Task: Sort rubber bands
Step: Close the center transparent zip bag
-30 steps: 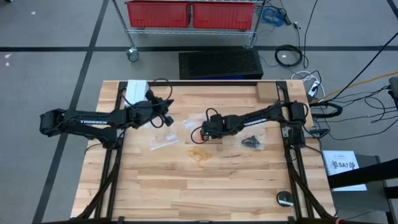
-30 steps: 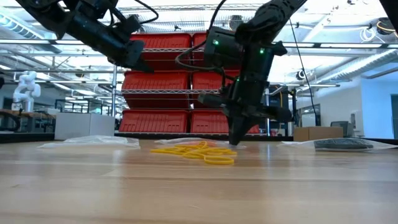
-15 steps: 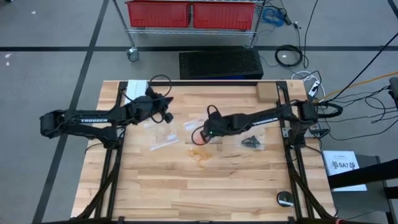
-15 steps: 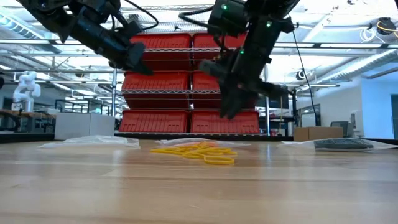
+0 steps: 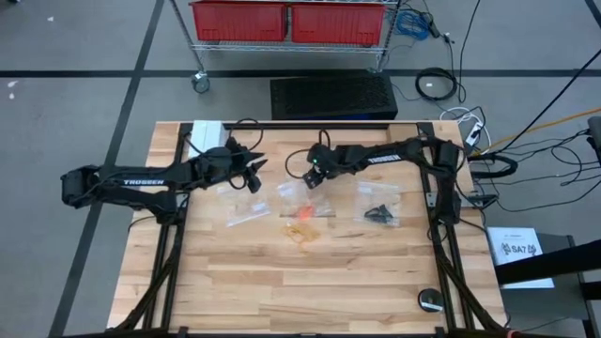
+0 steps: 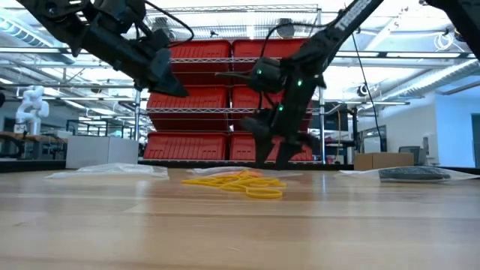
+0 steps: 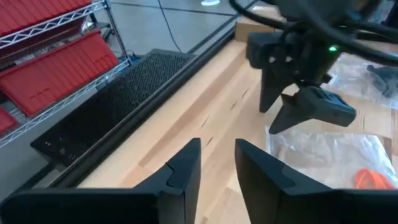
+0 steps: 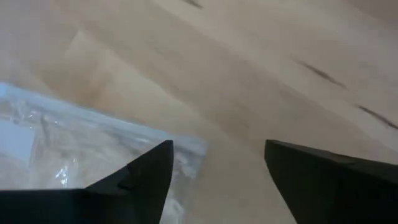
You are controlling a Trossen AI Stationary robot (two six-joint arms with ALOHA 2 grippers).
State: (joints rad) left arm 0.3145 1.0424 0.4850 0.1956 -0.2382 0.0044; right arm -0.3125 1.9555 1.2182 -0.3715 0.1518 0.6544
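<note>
Yellow rubber bands [image 5: 300,231] lie in a loose heap at the table's middle, seen low on the wood [image 6: 238,182]. Orange bands [image 5: 302,211] rest on a clear bag [image 5: 306,199], and black bands [image 5: 378,215] on another bag at the right. My right gripper [image 5: 313,176] hovers open above the far edge of the middle bag [image 8: 68,149], nothing between its fingers. My left gripper [image 5: 255,172] hangs open to its left, above the table, fingers [image 7: 186,171] pointing at the right gripper [image 7: 305,102] and holding nothing.
A third clear bag [image 5: 242,212] lies left of the yellow heap. A cardboard box [image 5: 404,139] sits at the far right corner, a white box [image 5: 202,137] at the far left, and a small black round thing [image 5: 430,300] near the front right.
My right gripper has lifted from just above the bands at the table's middle, swung toward the far edge, rolled, and opened wide. Orange bands now show on the bag where it stood.
</note>
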